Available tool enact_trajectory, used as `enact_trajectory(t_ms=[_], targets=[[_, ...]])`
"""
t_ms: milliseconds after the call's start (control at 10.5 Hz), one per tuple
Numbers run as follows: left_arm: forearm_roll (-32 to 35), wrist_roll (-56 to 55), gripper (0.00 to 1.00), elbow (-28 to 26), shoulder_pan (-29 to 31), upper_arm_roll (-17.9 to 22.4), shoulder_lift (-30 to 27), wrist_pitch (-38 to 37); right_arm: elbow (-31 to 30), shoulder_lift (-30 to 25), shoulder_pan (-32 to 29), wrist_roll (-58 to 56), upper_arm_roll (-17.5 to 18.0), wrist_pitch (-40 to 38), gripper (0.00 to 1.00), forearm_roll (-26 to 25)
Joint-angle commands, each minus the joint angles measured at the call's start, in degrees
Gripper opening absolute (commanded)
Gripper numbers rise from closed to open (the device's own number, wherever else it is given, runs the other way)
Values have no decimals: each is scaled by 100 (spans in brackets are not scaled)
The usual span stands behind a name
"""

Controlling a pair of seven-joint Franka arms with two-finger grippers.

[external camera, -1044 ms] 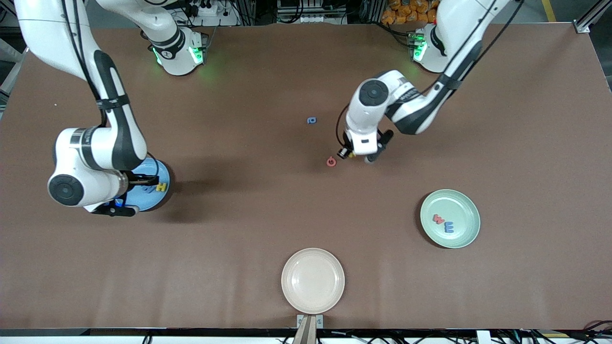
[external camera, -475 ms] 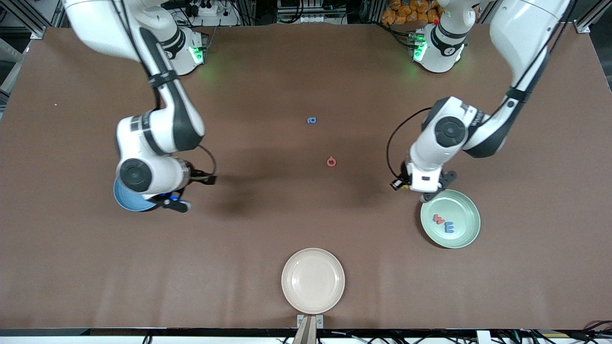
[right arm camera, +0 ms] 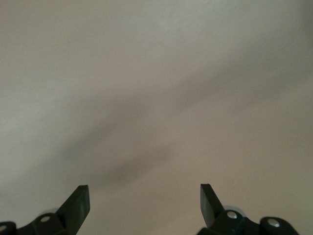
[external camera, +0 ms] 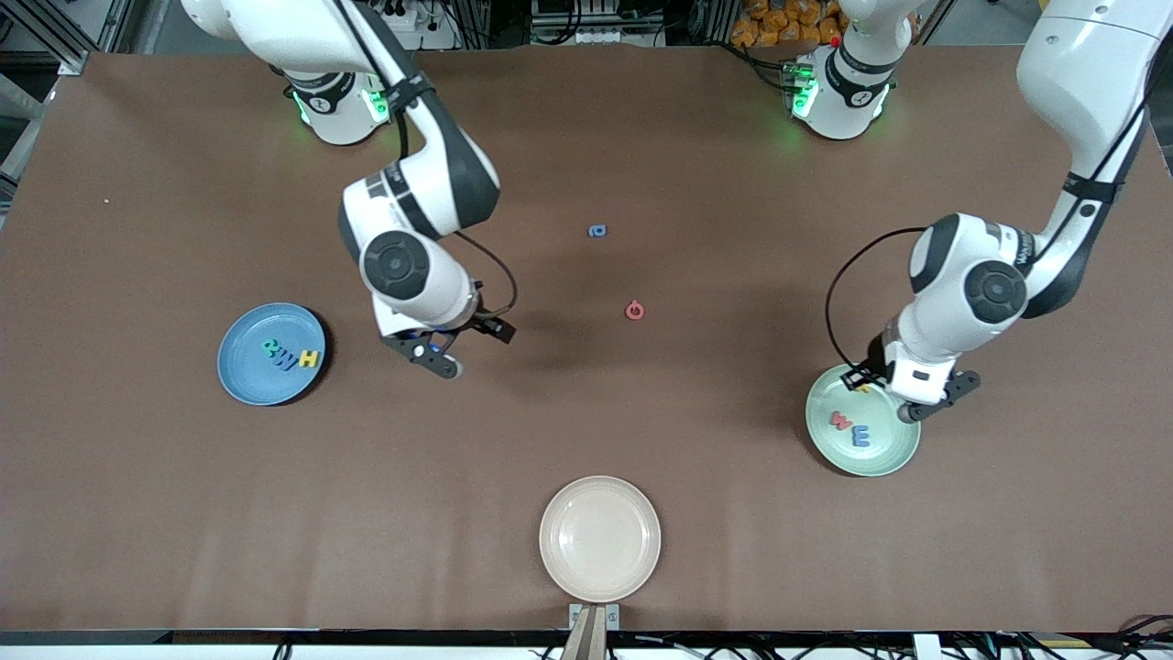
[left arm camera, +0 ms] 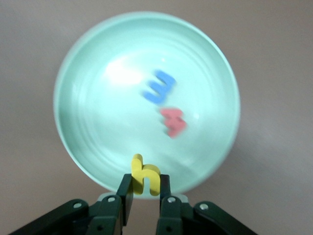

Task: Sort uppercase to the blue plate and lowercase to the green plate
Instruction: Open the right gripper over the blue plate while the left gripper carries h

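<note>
My left gripper [external camera: 871,391] hangs over the rim of the green plate [external camera: 893,454], at the rim's part toward the arms' bases. It is shut on a small yellow lowercase letter [left arm camera: 144,177] that stands up between the fingertips. On that green plate [left arm camera: 98,122] lie a blue capital E [left arm camera: 160,88] and a red lowercase letter. The blue plate [external camera: 243,376] holds a teal R [external camera: 271,348], a dark blue W [external camera: 289,358] and a yellow H [external camera: 310,358]. A red G [external camera: 635,311] and a blue a [external camera: 597,231] lie on the bare table. My right gripper [external camera: 438,356] is open and empty, over the table between the blue plate and the G.
A cream plate [external camera: 599,538] with nothing on it sits near the table's edge closest to the front camera. The brown tabletop [external camera: 586,412] is otherwise bare. In the right wrist view only the tabletop [right arm camera: 156,98] shows between the wide-open fingers.
The left arm has carried the yellow letter from beside the red G to over the green plate's rim. The right arm has swung off the blue plate toward the table's middle, uncovering its letters.
</note>
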Motion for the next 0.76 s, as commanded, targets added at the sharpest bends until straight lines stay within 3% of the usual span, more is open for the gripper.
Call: enact_trajectory(t_ms=[0,190,285,380,475,665], targets=[[132,527,0,513,-40,221,419,-125,301,167,427,774,-35,325,100,30],[132,783,6,743,-40,362,639,-125,607,588,824,1285,-44,757,100,-41],[132,906,33,761,-31,433,658,-125,913,834,912,1330,-44,749,100,-32],[132,968,71,752,-31,451,641,-125,1090,1028,1044,1444,-44,758,100,-32],[132,968,100,743,-5,460,614,-134,1144,1134,1089,1567,-44,793,100,-49],[97,951,100,743,-5,442,465,-440,1154,1275,1256,1612,-44,1160,100,-85]])
